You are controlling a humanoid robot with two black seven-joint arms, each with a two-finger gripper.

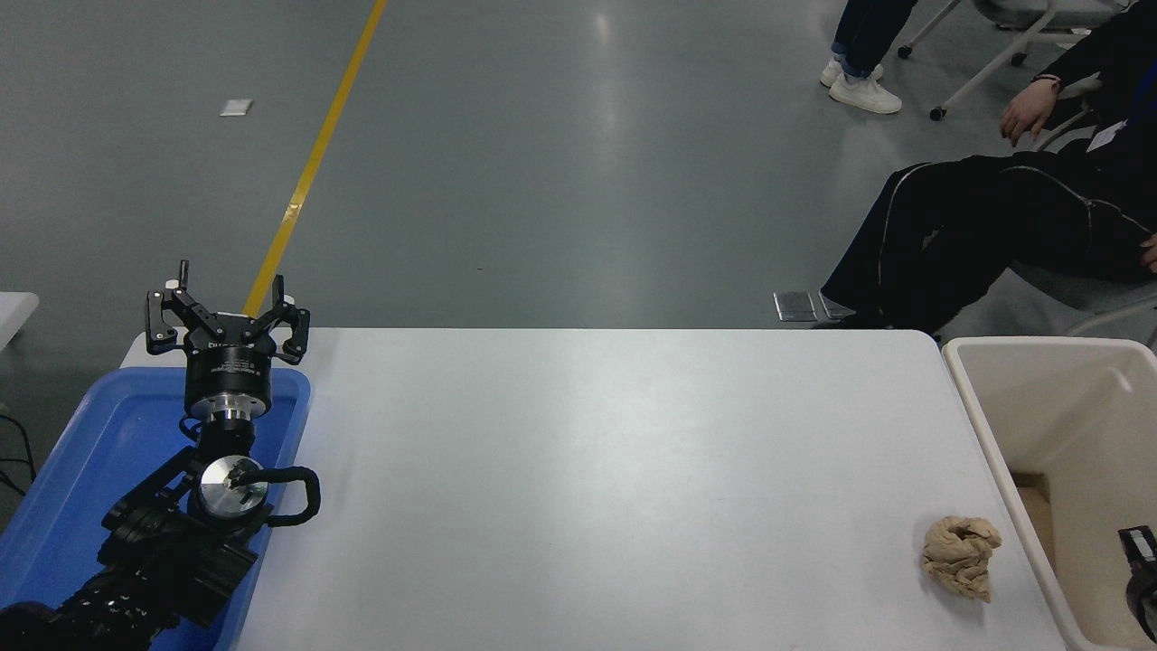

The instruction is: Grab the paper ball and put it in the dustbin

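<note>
The paper ball [960, 555], a wrinkly tan-beige wad, lies on the white table [597, 488] near its right front edge, just left of the dustbin. The dustbin [994, 452] is a large cream-beige bin at the table's right end, partly cut off by the picture's edge. My left gripper [226, 312] is open and empty, parked at the lower left above the blue tray. Of my right arm only a black part [1141, 579] shows at the right edge, over the dustbin; its fingers do not show.
A shallow blue tray [72, 470] sits at the table's left end under my left arm. A person in dark clothes [1012, 217] sits beyond the table's far right corner. Another person's feet in white shoes [863, 86] stand further back.
</note>
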